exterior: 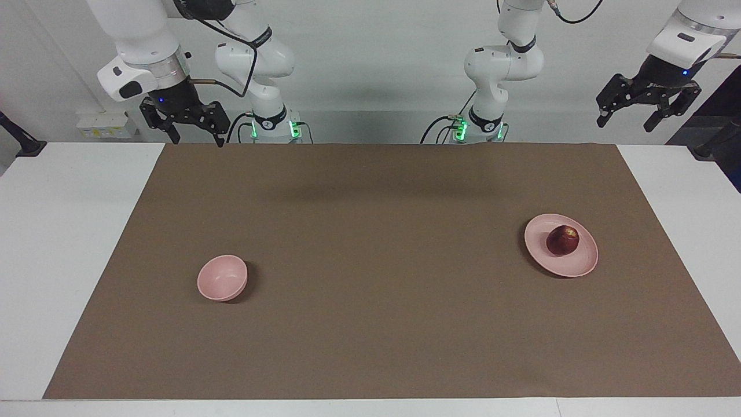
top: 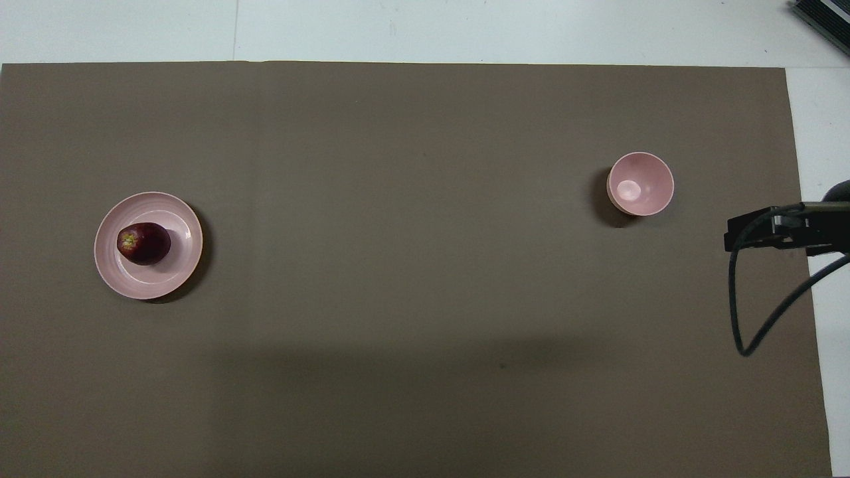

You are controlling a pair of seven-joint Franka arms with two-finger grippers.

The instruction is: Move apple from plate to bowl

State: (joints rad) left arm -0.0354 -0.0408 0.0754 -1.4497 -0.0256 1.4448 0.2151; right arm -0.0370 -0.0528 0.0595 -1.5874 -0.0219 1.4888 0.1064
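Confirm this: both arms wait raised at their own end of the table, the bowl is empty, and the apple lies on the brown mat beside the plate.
One thing is wrong. The apple lies on the plate, not on the mat beside it; the overhead view shows it inside the rim. The rest holds: the bowl is empty, and the left tool and right tool wait raised at the robots' end.

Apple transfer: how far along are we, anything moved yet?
Nothing looks done: the apple sits on the plate at the left arm's end, and the bowl at the right arm's end holds nothing. Nothing is in hand: the left end effector and right end effector hang open, raised near the bases. Grasp, carry and release all remain.
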